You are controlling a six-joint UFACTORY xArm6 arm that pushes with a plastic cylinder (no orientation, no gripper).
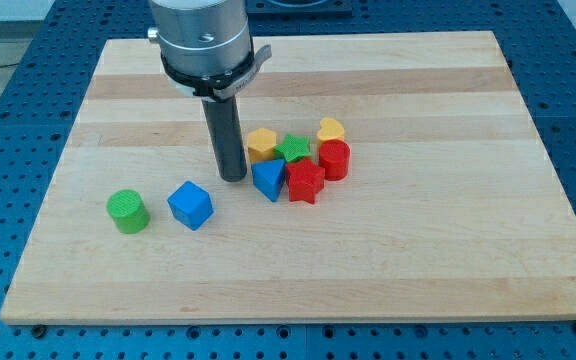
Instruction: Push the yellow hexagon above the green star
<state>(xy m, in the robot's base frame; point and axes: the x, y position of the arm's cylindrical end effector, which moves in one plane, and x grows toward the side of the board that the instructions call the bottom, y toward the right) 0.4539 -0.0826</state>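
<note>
My arm carries no gripper, so there is no open or closed state to report; it ends in a straight dark rod, and my tip (233, 178) rests on the pale wooden counter (448, 260). The tip sits just to the view's left of a tight cluster of blocks, close beside the blue triangular block (268, 180) and just below-left of the yellow hexagon block (261, 144); I cannot tell whether it touches either.

The yellow hexagon lies at the cluster's upper left, pressed against the green star block (293, 149), which is immediately to its right at almost the same height. Below the green star sits the red star-shaped block (304, 182), touching the blue triangle on its left. A red cylinder (334, 160) stands to the right of the green star, and a yellow heart-shaped block (330, 129) lies just above that cylinder.

Well apart, toward the view's lower left, a blue cube (190, 205) and a green cylinder (127, 211) stand near each other.
</note>
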